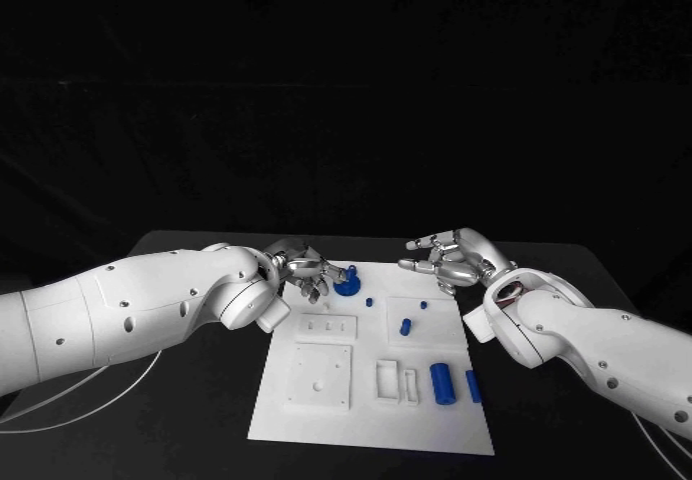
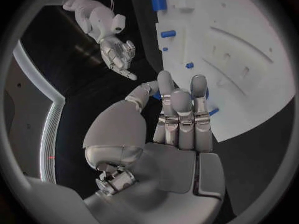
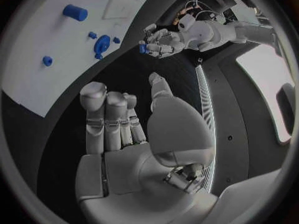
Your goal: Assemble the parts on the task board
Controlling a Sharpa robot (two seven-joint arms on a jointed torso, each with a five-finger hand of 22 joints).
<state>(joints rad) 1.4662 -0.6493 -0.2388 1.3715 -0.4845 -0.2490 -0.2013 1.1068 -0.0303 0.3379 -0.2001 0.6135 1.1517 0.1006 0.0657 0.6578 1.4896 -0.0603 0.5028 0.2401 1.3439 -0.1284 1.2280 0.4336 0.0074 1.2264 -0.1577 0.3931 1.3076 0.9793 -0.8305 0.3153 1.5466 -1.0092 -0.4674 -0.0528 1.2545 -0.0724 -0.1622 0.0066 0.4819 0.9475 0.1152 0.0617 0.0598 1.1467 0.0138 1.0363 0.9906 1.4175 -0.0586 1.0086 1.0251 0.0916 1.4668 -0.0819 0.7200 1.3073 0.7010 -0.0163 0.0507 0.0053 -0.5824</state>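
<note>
Two blue cylinders (image 1: pixel 443 384) lie at the near right of the white board (image 1: pixel 332 420), untouched.

Left hand (image 1: pixel 300 266) hovers at the board's far left corner, fingers (image 2: pixel 181 104) curled around a small blue piece (image 3: pixel 142 48) beside the blue round part (image 1: pixel 348 285). Right hand (image 1: pixel 450 257) hangs open over the far right edge on the dark surface (image 1: pixel 188 400), holding nothing. By my judgement the pieces are light, rigid plastic, smooth and prone to roll; pinch them across their sides.

task board (image 1: pixel 325 400): matt white plastic | parts (image 1: pixel 443 383): smooth blue plastic | table (image 1: pixel 188 400): matt black
</note>
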